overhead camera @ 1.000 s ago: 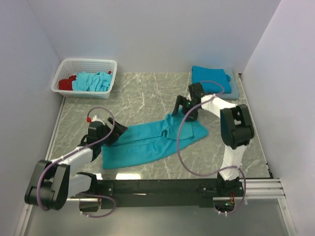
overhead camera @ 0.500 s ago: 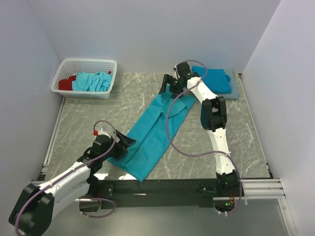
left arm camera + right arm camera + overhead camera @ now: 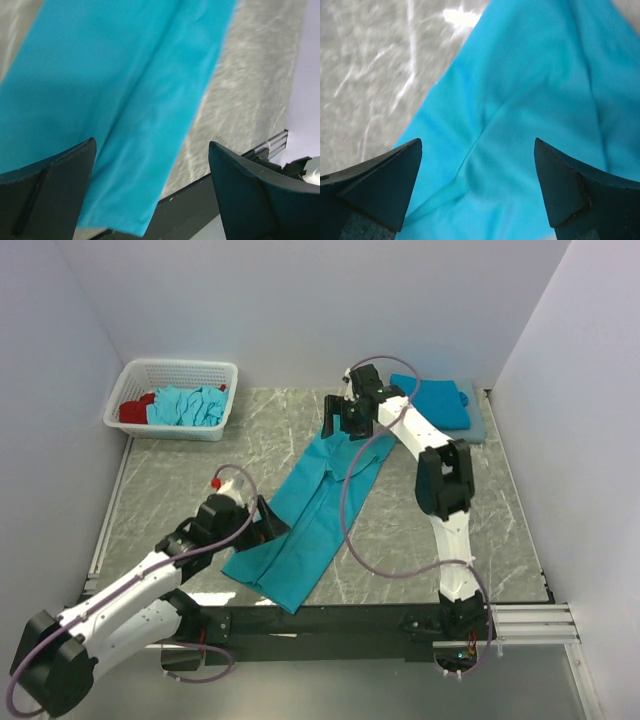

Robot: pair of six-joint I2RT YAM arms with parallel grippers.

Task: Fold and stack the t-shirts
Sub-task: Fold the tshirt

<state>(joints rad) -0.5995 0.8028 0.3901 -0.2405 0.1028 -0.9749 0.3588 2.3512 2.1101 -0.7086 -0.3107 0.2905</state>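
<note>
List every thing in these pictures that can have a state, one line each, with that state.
long t-shirt: folded lengthwise into a strip, lying flat.
back-corner t-shirt: folded, set down at the far right.
basket: upright, holding clothes.
turquoise clothes: crumpled, in the basket.
red cloth: crumpled, in the basket.
left pincer: open, empty, over the long t-shirt's near end.
right pincer: open, empty, over its far end.

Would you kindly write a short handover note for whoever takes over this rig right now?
Left gripper: open, empty, over the near end of the long-folded t-shirt.
Right gripper: open, empty, over its far end.
Done: folded pile at the far right; this shirt folded lengthwise into a strip.
Left: fold the strip crosswise, stack it, then do the crumpled t-shirts in the basket.
</note>
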